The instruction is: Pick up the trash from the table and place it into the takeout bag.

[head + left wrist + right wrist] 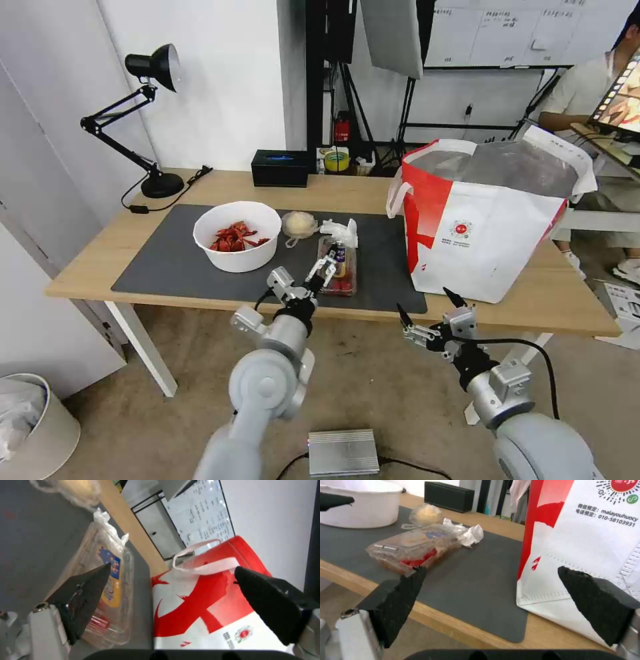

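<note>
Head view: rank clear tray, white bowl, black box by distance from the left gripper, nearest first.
1. Clear hinged tray, directly under the open left gripper, on the mat's front edge.
2. White bowl of red shells, to the gripper's left.
3. Black box, at the table's back edge.

**Table layout**

On the table (220, 187) lies a mat (167, 263). The bowl (237, 236) sits on its left part, the small tub (299, 224) just right of it, the tissue wad (340, 231) behind the plastic tray (338, 268). The takeout bag (480, 227) stands at the mat's right edge.
</note>
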